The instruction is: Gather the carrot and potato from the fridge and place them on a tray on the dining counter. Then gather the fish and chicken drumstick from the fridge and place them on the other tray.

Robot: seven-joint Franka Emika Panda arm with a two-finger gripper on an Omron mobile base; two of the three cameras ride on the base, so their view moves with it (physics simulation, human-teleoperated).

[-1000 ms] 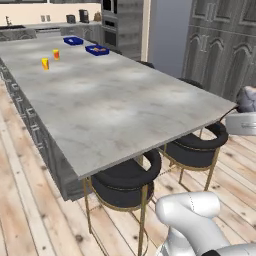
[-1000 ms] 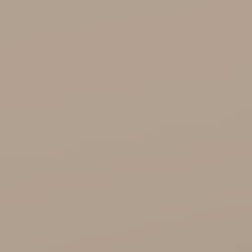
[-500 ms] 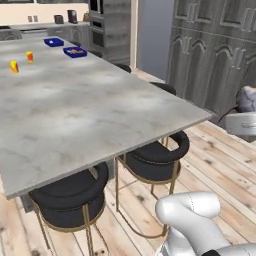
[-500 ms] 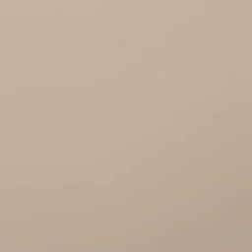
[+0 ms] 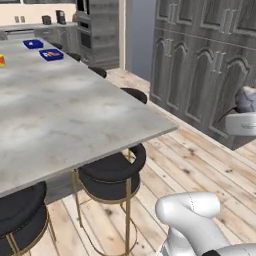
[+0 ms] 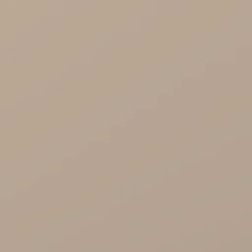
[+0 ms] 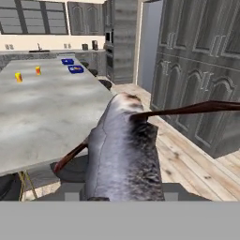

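A grey speckled fish (image 7: pixel 124 154) with thin reddish fins lies lengthwise in my gripper (image 7: pixel 124 197), which is shut on it. In the left base view the hand and the fish (image 5: pixel 246 99) sit at the right edge, above the wooden floor. Two blue trays (image 5: pixel 33 44) (image 5: pixel 51 54) rest at the far end of the grey marble dining counter (image 5: pixel 65 115). They also appear in the hand view, the trays (image 7: pixel 67 61) (image 7: pixel 76 69) small and distant. The nearer tray holds something orange, too small to name. The chicken drumstick is out of view.
Black round stools (image 5: pixel 112 170) on gold legs stand along the counter's near side. Tall dark grey cabinets (image 5: pixel 205 65) line the right. Small yellow and orange items (image 7: pixel 18 77) sit on the counter. A plain beige surface (image 6: pixel 126 126) is close before the right base camera.
The whole left base picture has shifted: the base has moved, so the counter slides left and nearer and the cabinets come in at the right. The fish stays gripped.
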